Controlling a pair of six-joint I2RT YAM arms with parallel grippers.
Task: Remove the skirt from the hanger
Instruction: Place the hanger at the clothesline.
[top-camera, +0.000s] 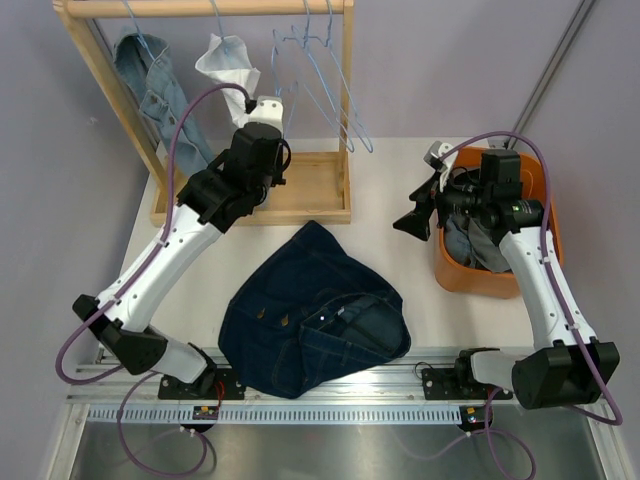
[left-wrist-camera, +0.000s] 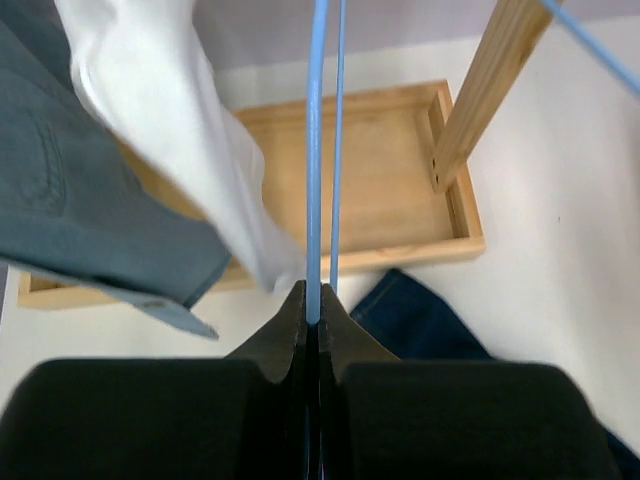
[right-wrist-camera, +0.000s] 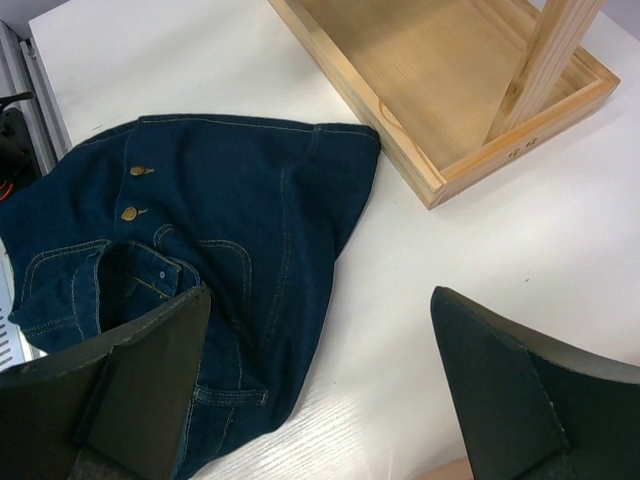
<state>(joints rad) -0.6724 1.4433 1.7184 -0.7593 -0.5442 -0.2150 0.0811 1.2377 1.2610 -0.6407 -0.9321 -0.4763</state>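
The dark blue denim skirt (top-camera: 310, 310) lies crumpled flat on the white table, its buttons and pockets showing in the right wrist view (right-wrist-camera: 230, 220). A corner of the skirt (left-wrist-camera: 420, 320) shows below the left jaws. My left gripper (left-wrist-camera: 318, 300) is raised at the wooden rack and shut on the thin blue wire of a bare hanger (left-wrist-camera: 316, 150). From above, the left gripper (top-camera: 272, 100) meets the hanger (top-camera: 290, 70) under the rail. My right gripper (right-wrist-camera: 320, 295) hangs open above the table beside the skirt's edge, holding nothing; from above it (top-camera: 415, 215) is left of the basket.
The wooden rack's base tray (top-camera: 300, 190) sits behind the skirt. A light denim garment (top-camera: 150, 85) and a white garment (top-camera: 230, 65) hang on the rail, with more bare blue hangers (top-camera: 340, 90). An orange basket (top-camera: 550, 215) with clothes stands at the right.
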